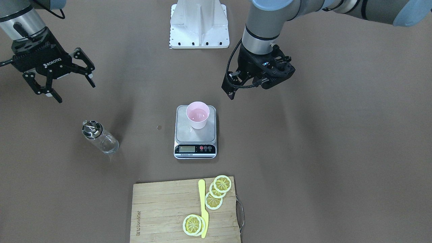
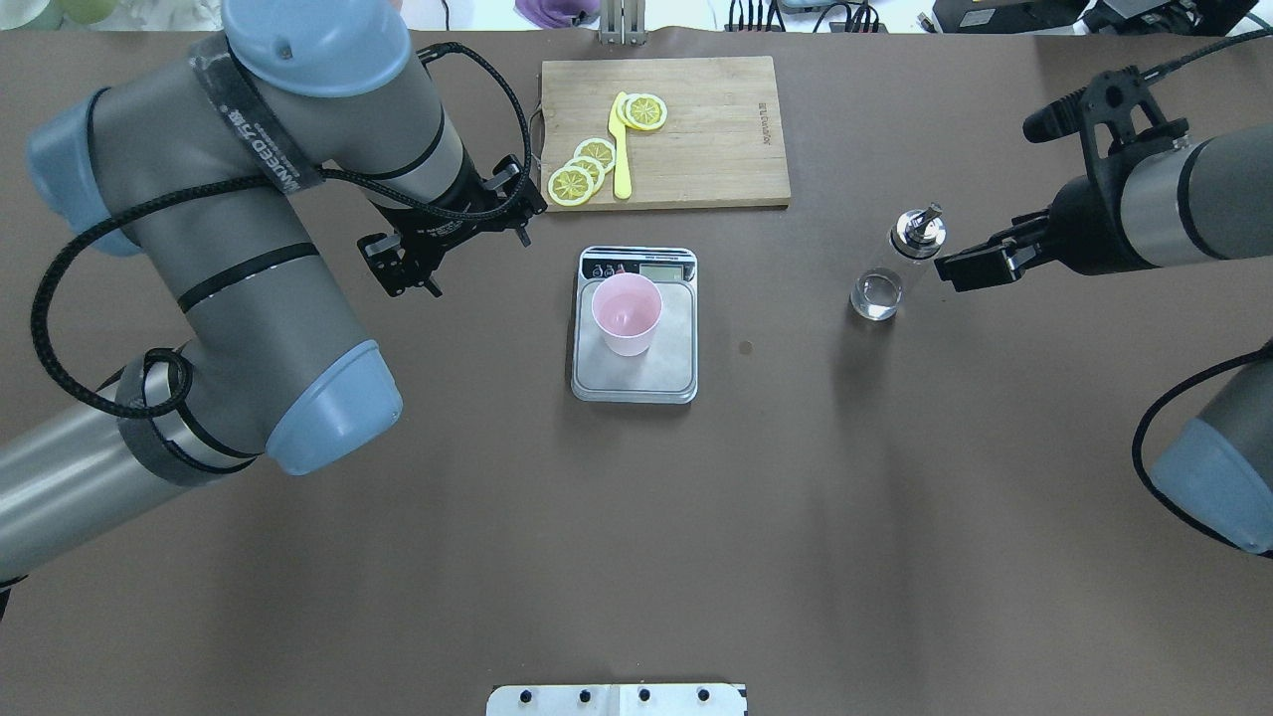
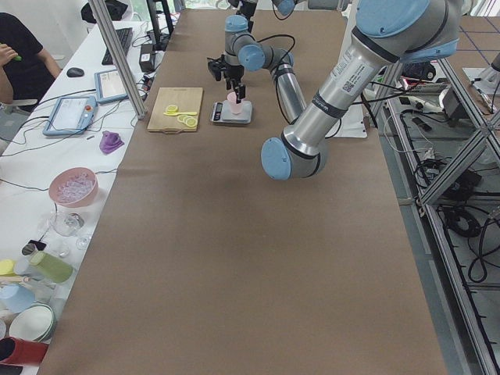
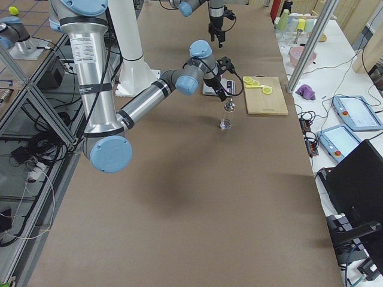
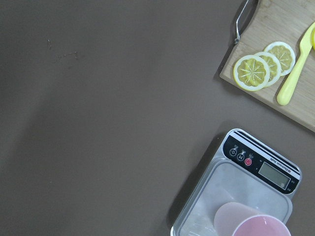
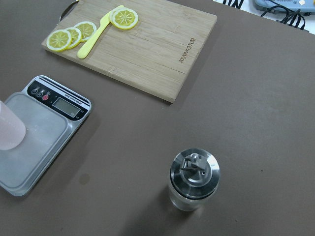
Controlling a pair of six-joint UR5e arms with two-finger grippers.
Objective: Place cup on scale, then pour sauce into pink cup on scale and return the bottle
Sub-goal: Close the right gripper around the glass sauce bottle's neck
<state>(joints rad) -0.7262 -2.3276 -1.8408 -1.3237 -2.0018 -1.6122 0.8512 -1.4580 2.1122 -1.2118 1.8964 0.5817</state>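
Base plate: white mount point(image 1: 199, 25) sat nearest the robot, bolted onto the brown counter point(image 1: 303, 152).
Left hand: the left hand point(image 2: 408, 278) hung just off the scale's corner on the robot's left. Its fingers looked spread and it had hold of nothing, clear of the cup.
Right hand: the right hand point(image 1: 75, 90) was wide open and empty too, with "ROBOTIQ" in white on its black body. It was near the bottle on the robot's side, not touching it.
Cup: the pink cup point(image 1: 197, 114) stood upright on the scale's steel platform, on the half nearer the robot, away from the display.
Scale: the scale point(image 1: 189, 135) sat mid-counter with its black strip facing away from the robot. The strip had a grey LCD and little buttons, one of them red; I couldn't read any digits or the tiny button labels.
Bottle: the clear glass bottle point(image 1: 100, 137) with a silver spout cap stood upright on the counter on the right arm's side, well apart from the scale.
Cutting board: the wooden cutting board point(image 1: 162, 209) was farthest out, beyond the scale. It had a burnt-in logo along one edge, too small to make out.
On the board: lemon slices point(image 1: 222, 184) and a yellow knife point(image 1: 203, 209) lay on it, with the slices overlapping in two little groups.
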